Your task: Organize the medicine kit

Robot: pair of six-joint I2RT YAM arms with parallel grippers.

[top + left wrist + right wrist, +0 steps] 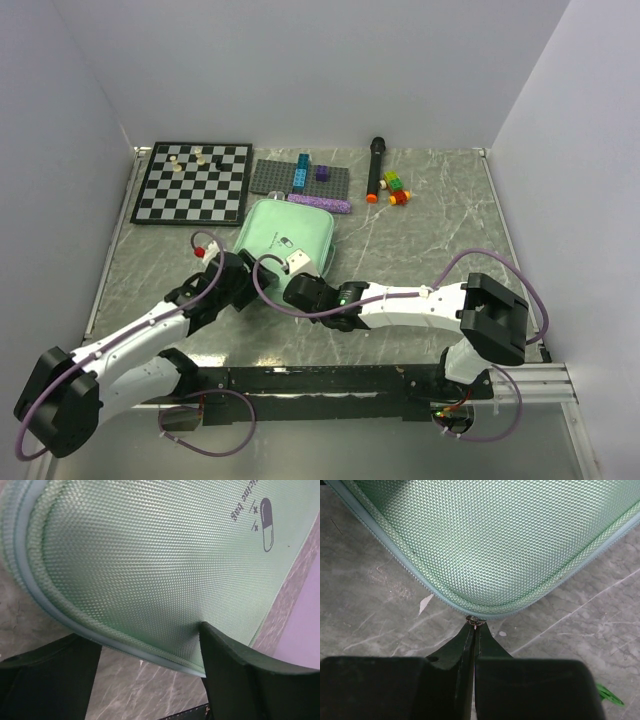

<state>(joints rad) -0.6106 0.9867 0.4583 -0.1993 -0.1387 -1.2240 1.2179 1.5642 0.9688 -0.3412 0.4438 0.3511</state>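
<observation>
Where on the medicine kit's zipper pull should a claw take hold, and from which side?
Pinch the metal pull where it pokes out of the zip seam at the medicine kit's near rounded corner. Come in low over the table from the robot's side: the tab points outward, as the right claw's shut tips show.

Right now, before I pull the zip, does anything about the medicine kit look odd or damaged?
Nothing stands out. The medicine kit lies closed and flat, with no damage visible. The right claw is shut on the zipper pull at its corner; the left claw stands open around its edge.
</observation>
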